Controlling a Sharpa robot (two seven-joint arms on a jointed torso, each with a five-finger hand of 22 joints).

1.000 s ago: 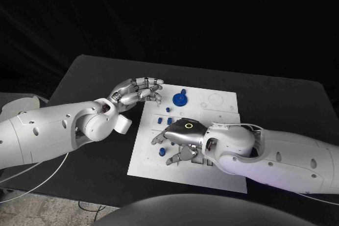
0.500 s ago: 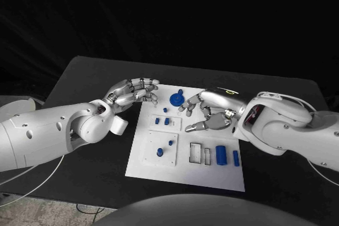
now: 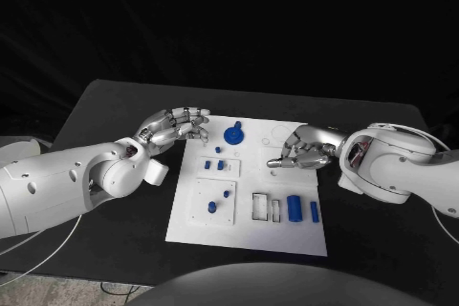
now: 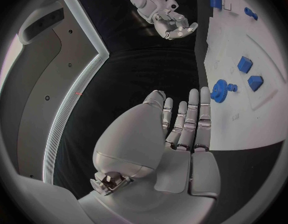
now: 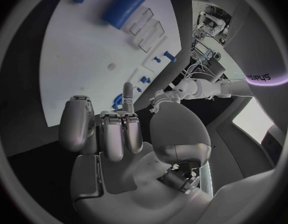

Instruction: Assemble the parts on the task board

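Right hand (image 3: 301, 150) hovering, fingers curled in on nothing, having withdrawn to task board's (image 3: 251, 229) right edge; left hand (image 3: 177, 127) remaining loosely curled, empty, blue gear (image 3: 234, 132) just beside its fingertips.

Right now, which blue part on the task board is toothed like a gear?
The blue gear at the board's far edge, beside the left hand; the others are plain blocks and cylinders.

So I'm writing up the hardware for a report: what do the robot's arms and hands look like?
Both arms are glossy white rounded shells with small dark dots. The left hand and right hand are silver metal with segmented fingers and pale pads. Thin white cables loop by the right arm and trail under the left arm.
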